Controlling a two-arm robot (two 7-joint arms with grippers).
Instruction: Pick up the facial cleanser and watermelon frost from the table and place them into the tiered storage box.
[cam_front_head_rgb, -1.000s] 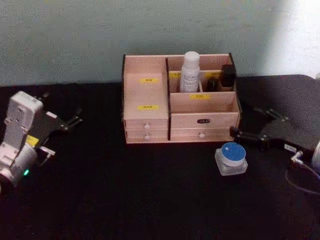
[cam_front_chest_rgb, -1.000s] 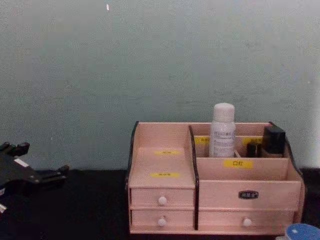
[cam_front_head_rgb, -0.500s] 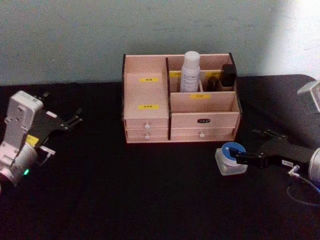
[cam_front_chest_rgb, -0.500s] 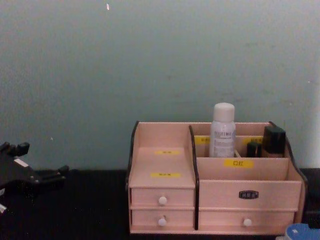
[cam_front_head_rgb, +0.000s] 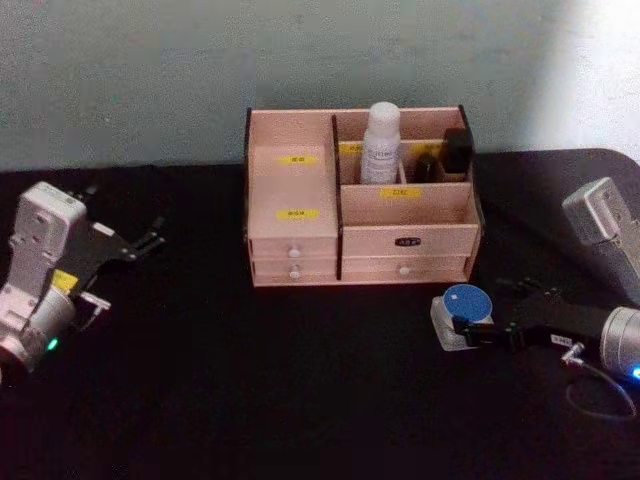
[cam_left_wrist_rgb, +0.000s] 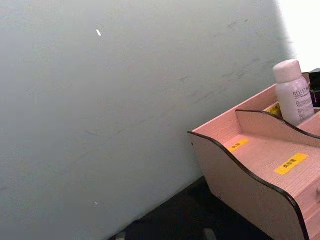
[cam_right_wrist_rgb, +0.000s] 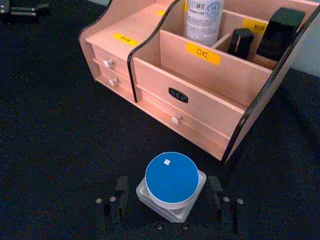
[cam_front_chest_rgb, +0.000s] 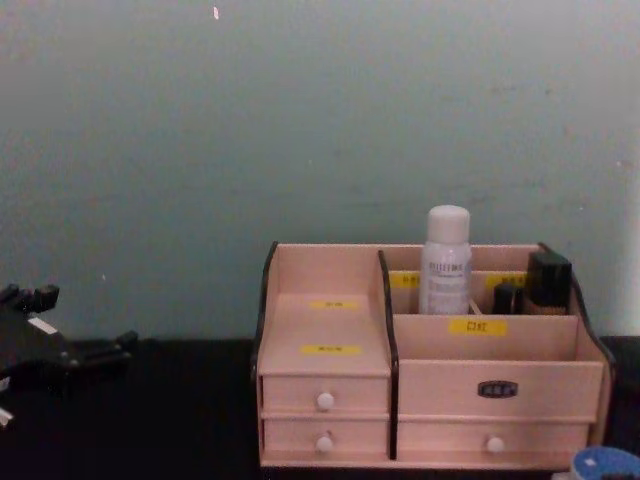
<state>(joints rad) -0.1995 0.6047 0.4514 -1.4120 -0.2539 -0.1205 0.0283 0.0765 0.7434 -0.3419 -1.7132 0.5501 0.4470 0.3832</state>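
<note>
The watermelon frost (cam_front_head_rgb: 462, 301), a small clear jar with a round blue lid (cam_right_wrist_rgb: 171, 180), sits on the black table in front of the tiered storage box (cam_front_head_rgb: 300, 190) and is also low in the chest view (cam_front_chest_rgb: 604, 463). My right gripper (cam_right_wrist_rgb: 167, 192) (cam_front_head_rgb: 482, 314) is open, low at the table, with one finger on each side of the jar. The facial cleanser (cam_front_head_rgb: 381, 142), a white bottle (cam_front_chest_rgb: 446, 260) (cam_right_wrist_rgb: 202, 17) (cam_left_wrist_rgb: 294, 92), stands upright in a rear compartment of the box (cam_front_chest_rgb: 330, 320). My left gripper (cam_front_head_rgb: 150, 236) (cam_front_chest_rgb: 70, 340) is parked open at the far left.
Two dark small containers (cam_front_head_rgb: 456, 150) (cam_right_wrist_rgb: 280, 30) stand in the box's rear right compartment. The box (cam_right_wrist_rgb: 200, 75) has three white-knobbed drawers facing me. A pale wall (cam_front_chest_rgb: 300, 120) rises right behind it. Open black tabletop (cam_front_head_rgb: 250, 380) lies in front.
My right gripper has swung from beside the box's front right corner down and forward to the blue-lidded jar, and its fingers now flank it. The left arm has stayed put.
</note>
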